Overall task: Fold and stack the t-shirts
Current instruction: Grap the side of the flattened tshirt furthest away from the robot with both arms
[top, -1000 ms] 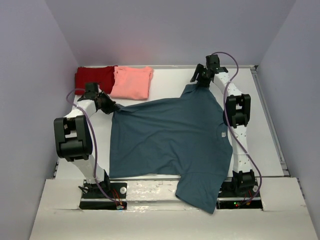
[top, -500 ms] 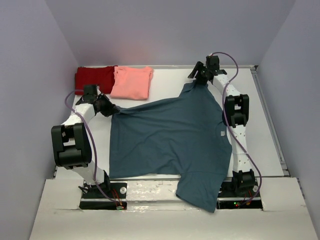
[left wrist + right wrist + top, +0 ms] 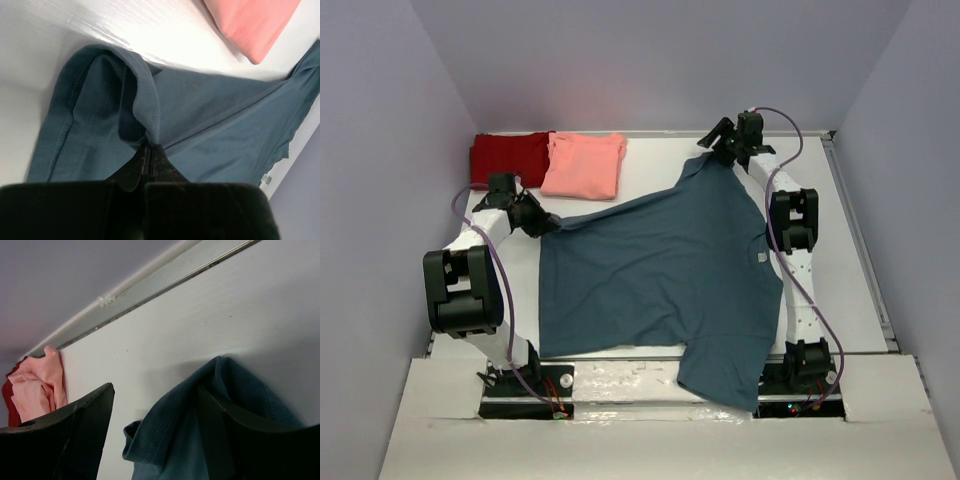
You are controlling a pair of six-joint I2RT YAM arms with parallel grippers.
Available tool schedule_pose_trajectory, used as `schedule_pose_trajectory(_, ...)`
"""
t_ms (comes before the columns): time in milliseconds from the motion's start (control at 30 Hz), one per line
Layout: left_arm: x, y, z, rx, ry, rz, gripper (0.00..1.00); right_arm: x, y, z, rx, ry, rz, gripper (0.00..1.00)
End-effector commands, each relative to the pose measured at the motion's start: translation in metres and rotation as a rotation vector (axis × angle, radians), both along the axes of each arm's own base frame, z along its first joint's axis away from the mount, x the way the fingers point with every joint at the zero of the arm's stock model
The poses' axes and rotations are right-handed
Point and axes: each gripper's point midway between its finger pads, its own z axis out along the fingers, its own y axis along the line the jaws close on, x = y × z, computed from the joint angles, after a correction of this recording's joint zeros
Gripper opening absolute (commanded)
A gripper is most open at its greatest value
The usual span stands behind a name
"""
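The dark teal t-shirt (image 3: 660, 260) lies spread over the middle of the table, one sleeve hanging over the near edge. My left gripper (image 3: 542, 222) is shut on its bunched left edge; in the left wrist view the fingertips (image 3: 150, 147) pinch a fold of the teal cloth (image 3: 210, 115). My right gripper (image 3: 720, 140) stands open at the shirt's far right corner. In the right wrist view the teal hem (image 3: 170, 440) is draped over my right finger, while the left finger (image 3: 95, 405) is bare. A dark red t-shirt (image 3: 505, 155) and a salmon-pink t-shirt (image 3: 585, 165) lie folded at the back left.
The back wall and a rail (image 3: 150, 282) run just beyond the right gripper. The pink tee's corner (image 3: 250, 25) lies close beyond the left gripper. Purple side walls close in the table (image 3: 840, 260) on the left and right.
The right gripper has moved slightly right and back and opened a little, dragging the shirt's far corner along. The sleeve hanging at the near edge has been drawn up. The left gripper keeps its hold.
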Motion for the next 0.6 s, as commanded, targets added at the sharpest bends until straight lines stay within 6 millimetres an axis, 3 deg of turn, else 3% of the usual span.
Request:
schedule_pose_trajectory(0,-0.004,-0.003,0.01,-0.005,-0.031,-0.033,0.0,0.011,-0.02,-0.028,0.011,-0.004,-0.093,0.72)
schedule_pose_trajectory(333,0.001,-0.003,0.008,-0.009,-0.026,-0.034,0.0,0.022,-0.072,0.029,0.024,-0.115,-0.187,0.76)
schedule_pose_trajectory(467,0.004,-0.003,0.006,-0.013,-0.025,-0.035,0.0,0.021,-0.086,0.044,0.015,-0.139,-0.175,0.76)
schedule_pose_trajectory(533,0.007,-0.003,0.006,-0.014,-0.025,-0.036,0.0,0.02,-0.104,0.054,0.012,-0.15,-0.184,0.76)
schedule_pose_trajectory(567,0.007,-0.003,0.005,-0.015,-0.022,-0.036,0.0,0.018,-0.101,0.056,0.017,-0.152,-0.168,0.77)
